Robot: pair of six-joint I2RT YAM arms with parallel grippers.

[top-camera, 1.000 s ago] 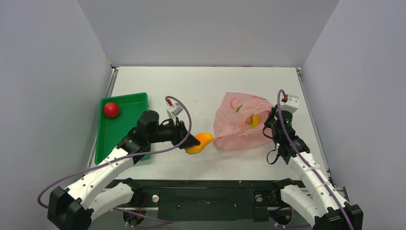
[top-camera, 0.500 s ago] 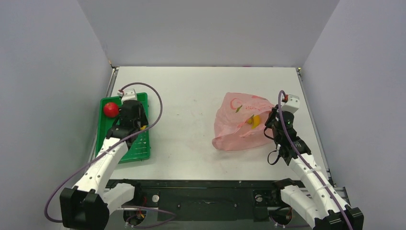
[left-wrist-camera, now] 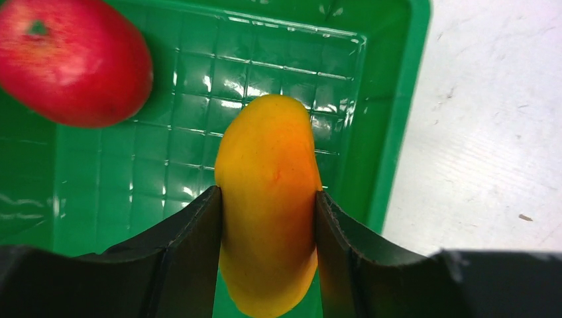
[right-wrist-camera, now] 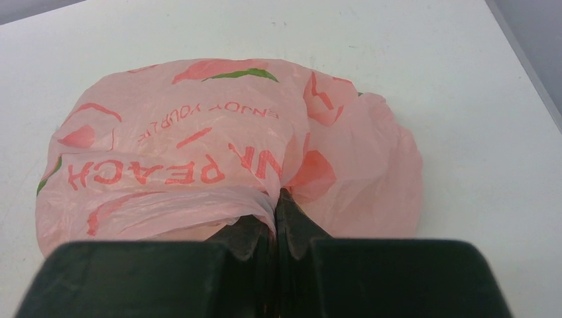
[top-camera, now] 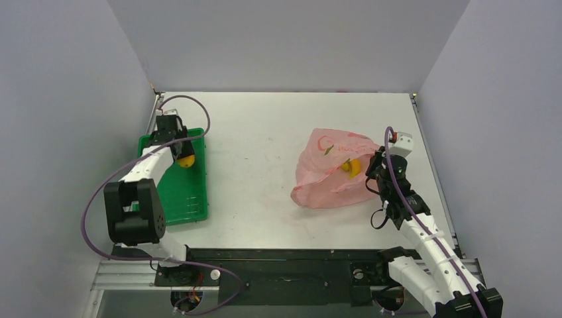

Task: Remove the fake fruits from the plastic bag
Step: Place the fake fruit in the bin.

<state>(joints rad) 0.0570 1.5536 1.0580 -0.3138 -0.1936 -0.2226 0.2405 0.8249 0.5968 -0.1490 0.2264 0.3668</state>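
Note:
My left gripper (top-camera: 181, 158) is shut on an orange-yellow fake fruit (top-camera: 187, 161) and holds it over the far end of the green tray (top-camera: 184, 199). In the left wrist view the fruit (left-wrist-camera: 268, 199) is pinched between both fingers of that gripper (left-wrist-camera: 267, 193), above the tray floor (left-wrist-camera: 371, 99). The pink plastic bag (top-camera: 325, 175) lies right of centre with a yellow fruit (top-camera: 351, 165) showing through it. My right gripper (top-camera: 373, 173) is shut on the bag's right edge. In the right wrist view that gripper (right-wrist-camera: 278, 195) pinches a bunched fold of the bag (right-wrist-camera: 199, 152).
A red round fruit (left-wrist-camera: 73, 63) lies in the tray's far left corner, close to the held fruit. The tray's right rim (left-wrist-camera: 404, 126) borders the white table (top-camera: 265, 132). Grey walls enclose the table on three sides.
My left gripper has carried the orange-yellow fruit from the table's middle leftward to the far end of the green tray. The right gripper has stayed shut on the bag.

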